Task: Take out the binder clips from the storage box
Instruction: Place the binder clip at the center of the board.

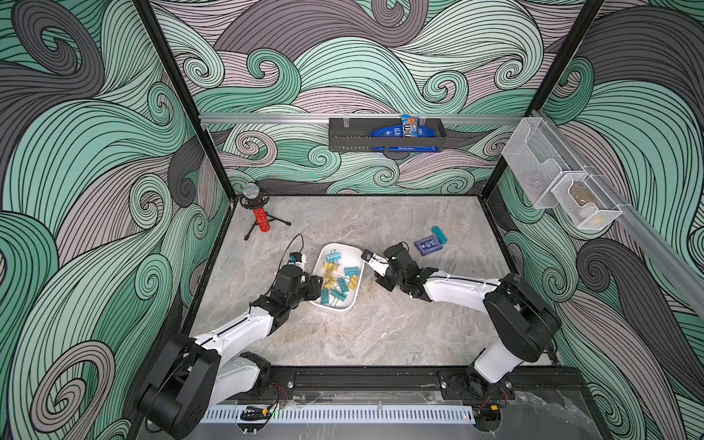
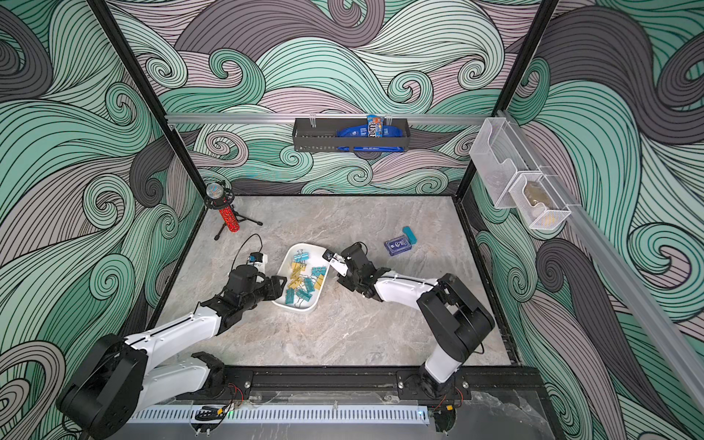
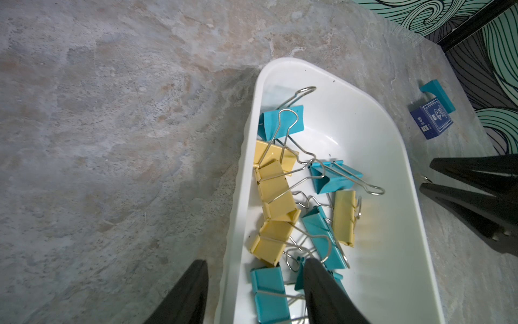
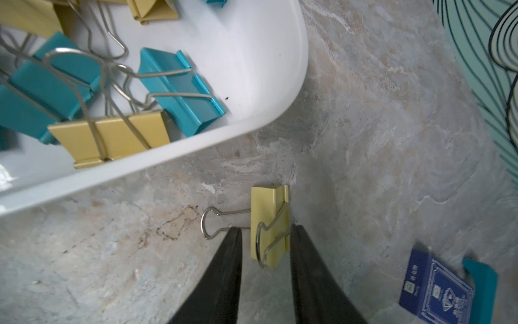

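Masking a teal clip (image 3: 299, 279), left gripper (image 3: 253, 262) straddles storage box (image 3: 236, 230) wall, parted. Between parted right gripper (image 4: 266, 227) jaws, yellow clip (image 4: 263, 204) lies lengthwise

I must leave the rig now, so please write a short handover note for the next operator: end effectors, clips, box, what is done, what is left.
Left end effector: open, astride a wall of the shallow white plastic storage box.
Right end effector: open, fingers either side of one pale yellow binder clip lying on the marble-look table beside the box.
Done: that one clip is out.
To do: about ten teal and yellow binder clips lie piled in the box.
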Available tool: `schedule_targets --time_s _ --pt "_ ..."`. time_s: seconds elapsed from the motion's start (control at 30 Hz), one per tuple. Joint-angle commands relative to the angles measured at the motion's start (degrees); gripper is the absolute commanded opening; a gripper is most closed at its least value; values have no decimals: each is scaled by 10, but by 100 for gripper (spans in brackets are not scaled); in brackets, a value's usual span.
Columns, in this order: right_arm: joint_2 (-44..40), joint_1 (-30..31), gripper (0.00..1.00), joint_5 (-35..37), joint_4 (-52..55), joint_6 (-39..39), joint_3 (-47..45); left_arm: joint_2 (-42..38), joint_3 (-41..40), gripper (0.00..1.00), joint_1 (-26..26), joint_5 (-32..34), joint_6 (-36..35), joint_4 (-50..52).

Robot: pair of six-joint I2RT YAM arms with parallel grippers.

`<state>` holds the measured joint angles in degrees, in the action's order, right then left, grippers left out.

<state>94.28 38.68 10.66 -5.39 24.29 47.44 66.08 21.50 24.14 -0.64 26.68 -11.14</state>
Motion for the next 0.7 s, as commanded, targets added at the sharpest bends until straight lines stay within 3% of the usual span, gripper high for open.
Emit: schedule_targets --time_s 0.0,0.27,0.67 --pt "-11 4 40 -10 -4 -5 -5 -13 5 58 2 -7 5 13" --pt "-61 10 51 -8 -3 -5 -7 -19 9 59 2 -7 1 19" --pt "-128 22 56 -23 10 -4 18 -22 12 60 3 -5 -2 29"
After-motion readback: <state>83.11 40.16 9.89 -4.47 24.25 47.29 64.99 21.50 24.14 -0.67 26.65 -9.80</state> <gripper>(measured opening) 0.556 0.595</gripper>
